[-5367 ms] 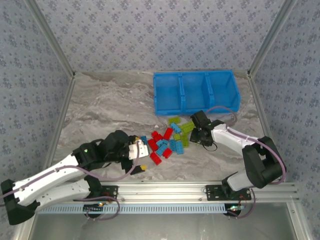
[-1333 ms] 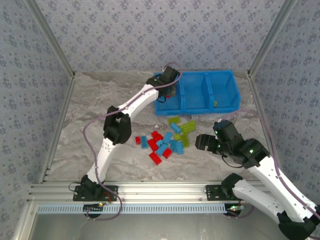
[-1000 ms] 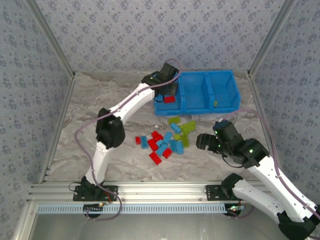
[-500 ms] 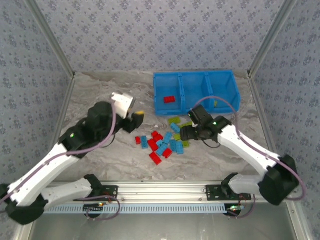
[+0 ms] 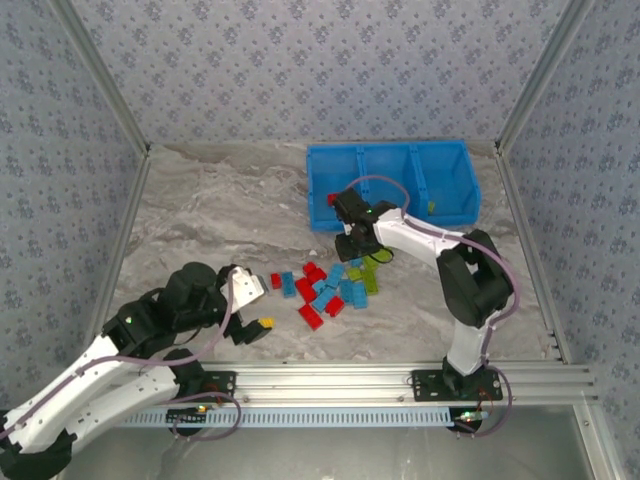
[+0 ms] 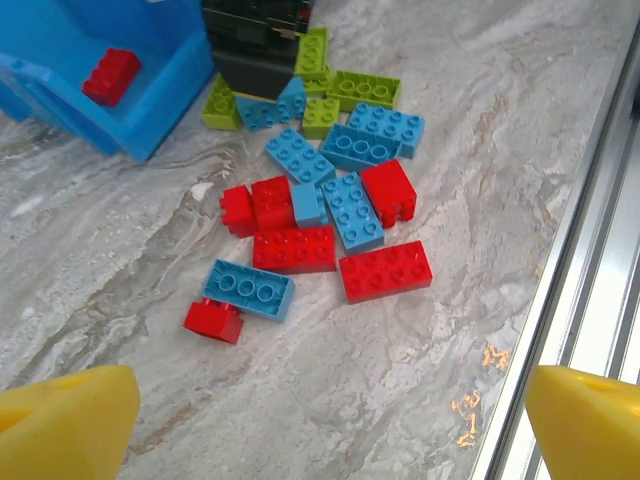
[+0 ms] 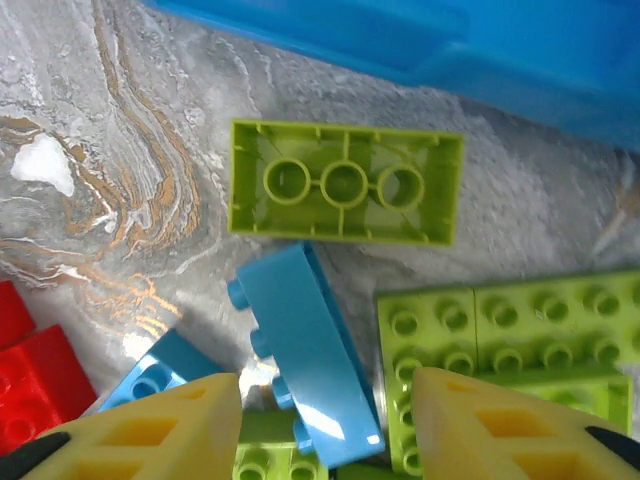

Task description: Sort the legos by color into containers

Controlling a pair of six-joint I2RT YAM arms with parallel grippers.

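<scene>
The legos (image 5: 322,290) lie in a loose red, light blue and yellow-green heap in front of the blue containers (image 5: 390,149). One red brick (image 6: 110,75) rests in the left compartment and a green one (image 5: 432,207) in the right. My right gripper (image 5: 355,246) hangs low over the heap's far end. Its yellow fingertips (image 7: 470,425) flank a tilted light blue brick (image 7: 305,340), with narrow gaps on both sides. An upturned green brick (image 7: 345,195) lies just beyond. My left gripper (image 5: 255,306) hovers near the table's front left, wide open and empty (image 6: 330,420).
An aluminium rail (image 5: 330,382) runs along the near edge, close to the near side of the left gripper (image 6: 600,300). The bin's wall (image 7: 450,40) rises just beyond the right gripper. Bare marble table (image 5: 210,210) stretches left of the bin.
My left arm has pulled back from the bin to the front left and opened wide, leaving a red brick in the left compartment. My right gripper moved onto the heap and narrowed around a blue brick.
</scene>
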